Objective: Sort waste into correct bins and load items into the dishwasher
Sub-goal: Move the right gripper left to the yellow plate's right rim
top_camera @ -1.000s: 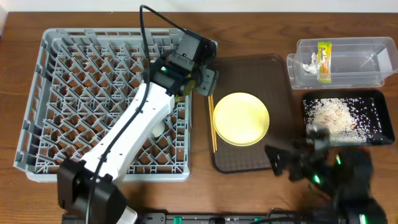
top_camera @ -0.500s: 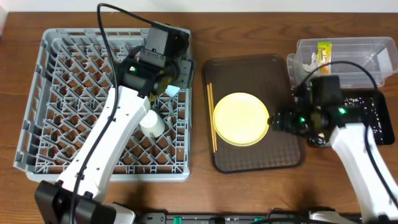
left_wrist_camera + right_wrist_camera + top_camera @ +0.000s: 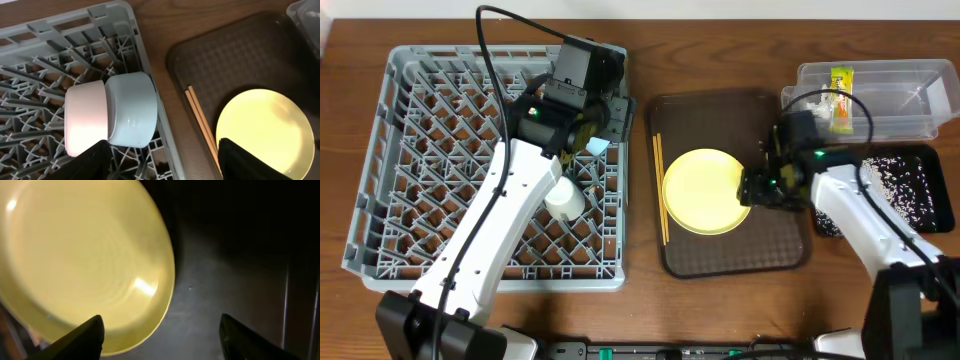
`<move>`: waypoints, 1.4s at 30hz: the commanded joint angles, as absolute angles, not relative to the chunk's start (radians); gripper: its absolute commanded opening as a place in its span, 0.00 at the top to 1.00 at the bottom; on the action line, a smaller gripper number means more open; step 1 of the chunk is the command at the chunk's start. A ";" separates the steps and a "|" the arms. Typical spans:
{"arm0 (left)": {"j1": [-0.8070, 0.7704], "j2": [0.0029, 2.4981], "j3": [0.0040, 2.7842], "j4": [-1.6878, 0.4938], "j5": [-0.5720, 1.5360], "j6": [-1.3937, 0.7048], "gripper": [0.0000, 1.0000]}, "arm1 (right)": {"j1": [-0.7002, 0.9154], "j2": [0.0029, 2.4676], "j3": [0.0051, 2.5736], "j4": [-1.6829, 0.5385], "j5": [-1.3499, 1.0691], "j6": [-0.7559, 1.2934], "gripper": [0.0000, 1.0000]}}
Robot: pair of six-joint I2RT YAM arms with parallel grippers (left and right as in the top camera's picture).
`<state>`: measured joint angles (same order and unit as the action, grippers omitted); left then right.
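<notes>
Overhead: wrapper (image 3: 839, 85) and tissue (image 3: 817, 97) sit in clear tub (image 3: 940, 100), rice scraps (image 3: 900, 185) in black tray (image 3: 950, 200). 2 bowls, blue bowl (image 3: 131, 110) and white bowl (image 3: 85, 117), plus cup (image 3: 565, 200) are in rack (image 3: 370, 200). Remaining: yellow plate (image 3: 705, 190) and chopsticks (image 3: 659, 185), both on brown tray (image 3: 720, 120). Right gripper (image 3: 752, 190) is low at the plate's right rim, fingers spread, nothing held. Left gripper (image 3: 603, 128) hovers over the rack, fingers apart, empty.

Robot lab bench: wooden table (image 3: 720, 40), dish rack (image 3: 420, 150), cabled left arm (image 3: 490, 230), right arm (image 3: 860, 215).
</notes>
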<state>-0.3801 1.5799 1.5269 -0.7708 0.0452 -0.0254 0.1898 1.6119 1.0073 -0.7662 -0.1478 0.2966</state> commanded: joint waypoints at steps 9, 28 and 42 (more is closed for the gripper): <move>-0.376 1.565 1.546 -0.772 0.061 -0.020 0.31 | 0.253 1.680 1.028 -0.658 -0.011 0.389 0.37; -0.376 1.565 1.546 -0.762 0.063 -0.020 0.31 | 0.276 1.820 1.028 -0.599 -0.009 0.412 0.82; -0.376 1.565 1.546 -0.763 0.063 -0.020 0.31 | 0.267 1.810 1.029 -0.611 -0.061 0.441 0.99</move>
